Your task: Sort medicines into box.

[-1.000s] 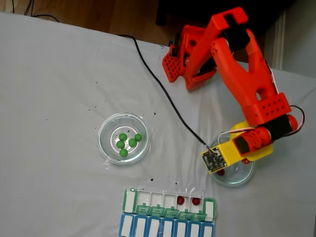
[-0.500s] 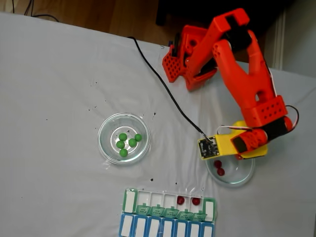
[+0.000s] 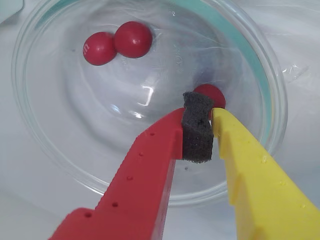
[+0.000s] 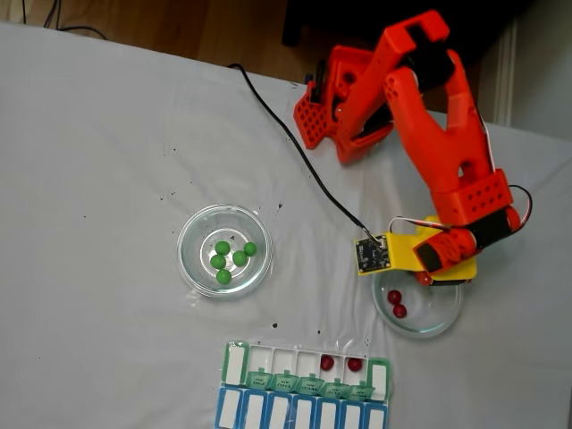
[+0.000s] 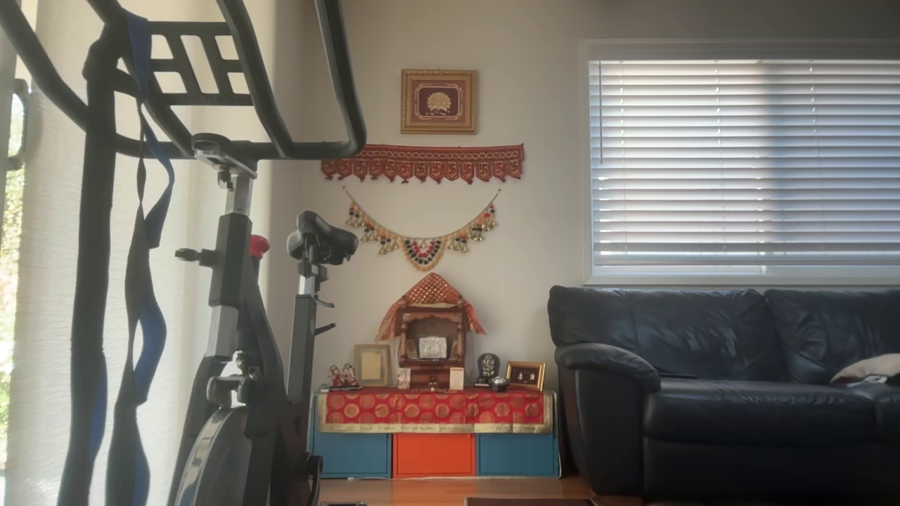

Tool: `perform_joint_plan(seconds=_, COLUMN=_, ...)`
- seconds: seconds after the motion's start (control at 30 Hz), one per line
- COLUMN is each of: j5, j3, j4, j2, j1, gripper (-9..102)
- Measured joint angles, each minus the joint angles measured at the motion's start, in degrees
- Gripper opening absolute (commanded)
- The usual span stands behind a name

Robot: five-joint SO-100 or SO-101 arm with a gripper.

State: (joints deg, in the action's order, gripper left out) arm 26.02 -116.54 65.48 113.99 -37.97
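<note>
**Item: gripper at red-ball dish, pick stage**

- Gripper: poised above the far side of the right dish in the fixed view, tilted down into the glass; red and yellow fingers drawn near together, dark foam pad filling the gap, presumably to cushion a glossy ball against slipping. Whether clamped on anything: cannot tell
- Red ball: at the very fingertips, half hidden behind the pad; likely the target, either nipped or just beyond reach
- Two more red balls: touching each other at the opposite side of the dish, well apart from the fingers, left for later trips
- Box: near table edge, below both dishes, green lids folded open toward the blue row so compartments lie clear for dropping; two red balls already in adjacent cells toward the right end, one each
- Green balls: five, clustered in the left dish, untouched
- Judgement: reds roughly half sorted, greens not begun
</note>
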Motion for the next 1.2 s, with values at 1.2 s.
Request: perform_joint_plan(seconds=1.2, j5=15.29, j3=12.74, j4=8.17, j2=-11.60, j1=1.93, gripper=23)
